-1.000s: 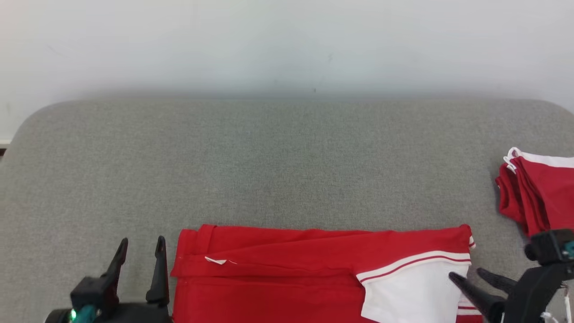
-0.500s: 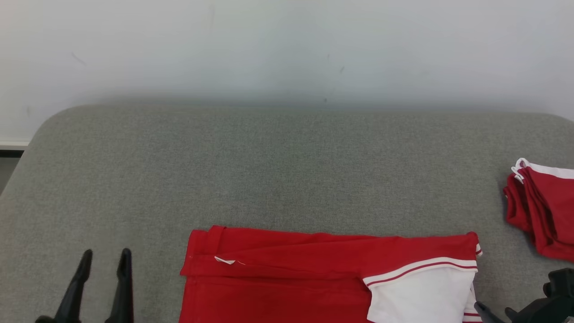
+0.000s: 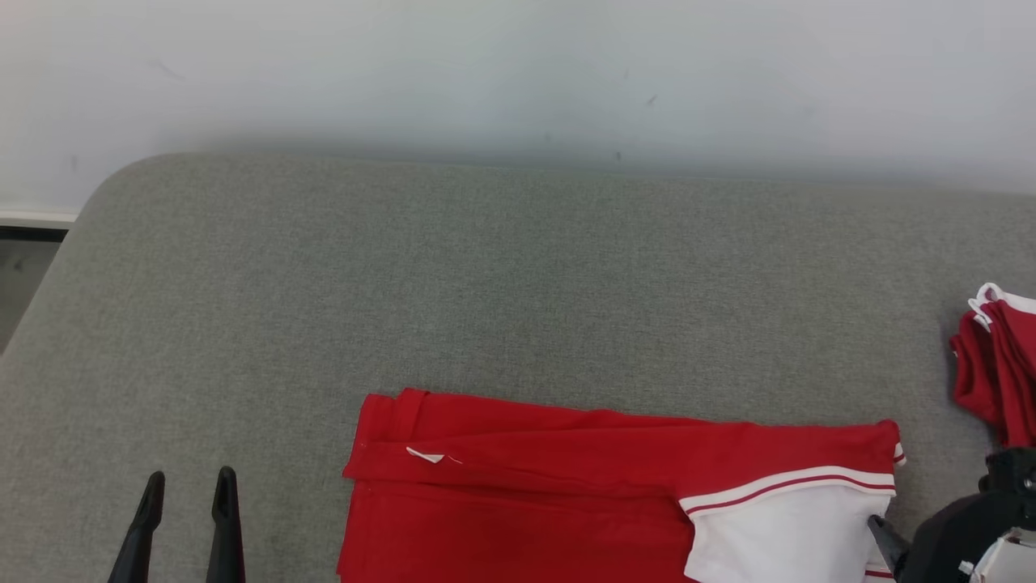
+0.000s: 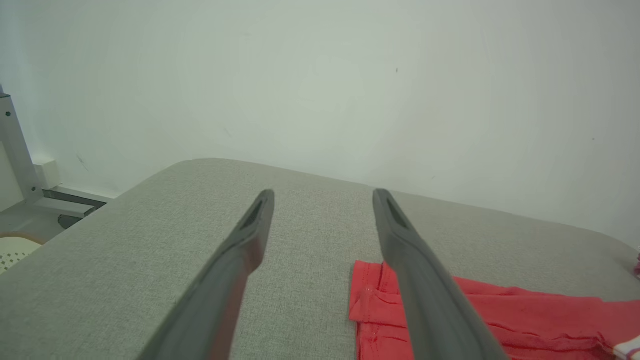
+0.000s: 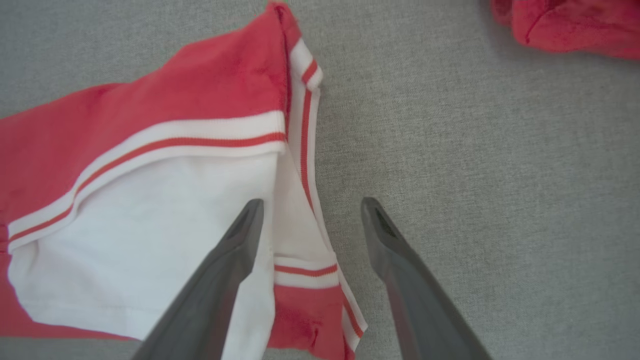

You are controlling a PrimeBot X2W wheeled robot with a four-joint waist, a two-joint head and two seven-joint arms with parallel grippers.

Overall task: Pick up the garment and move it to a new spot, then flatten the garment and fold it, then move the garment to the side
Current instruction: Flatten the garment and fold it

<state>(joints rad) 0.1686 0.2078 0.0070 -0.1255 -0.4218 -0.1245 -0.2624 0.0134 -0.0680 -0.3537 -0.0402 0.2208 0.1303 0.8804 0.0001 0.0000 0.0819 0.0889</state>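
Observation:
The garment is red with a white panel and red-striped trim. It lies folded flat on the grey padded surface at the bottom centre of the head view. My left gripper is open and empty, above the bare surface left of the garment's edge. In the left wrist view the left gripper points at the wall, and the garment lies under its right finger. My right gripper is open above the garment's white, striped right end and holds nothing. The right gripper sits at the lower right corner.
A second red garment with white trim lies bunched at the right edge, also seen as the red garment at the top right. A pale wall stands behind the surface. The rounded left corner drops to the floor, where a metal frame stands.
The head camera has shifted, so the scene sits further right. The left gripper has drawn back from the garment's left end towards the bottom corner, and the right gripper has moved lower over the right end. The garment lies as before.

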